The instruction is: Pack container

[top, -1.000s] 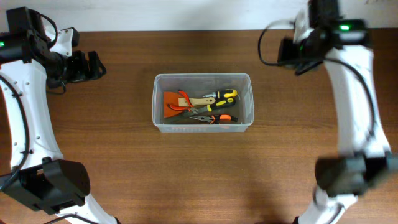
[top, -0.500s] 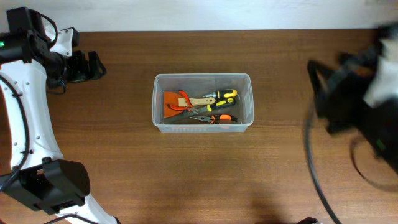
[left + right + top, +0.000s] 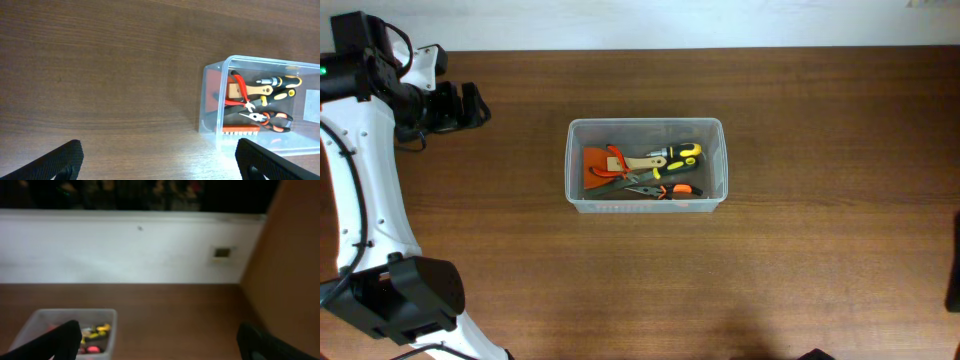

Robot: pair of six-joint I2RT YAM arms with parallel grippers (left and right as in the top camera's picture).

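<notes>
My left gripper (image 3: 160, 162) and right gripper (image 3: 160, 342) wide apart, empty; container (image 3: 209, 107) of tools (image 3: 255, 102) ahead-right of the left.

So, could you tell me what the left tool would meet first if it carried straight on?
Probably bare table: the left tool is open above it, and the container sits off to the side.

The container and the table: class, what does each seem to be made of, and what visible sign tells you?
The container: clear, colourless, glossy plastic, it seems; the tools show through its walls. The table: brown wood or wood-look laminate, satin finish; streaky grain runs along it, but which cannot be told.
</notes>
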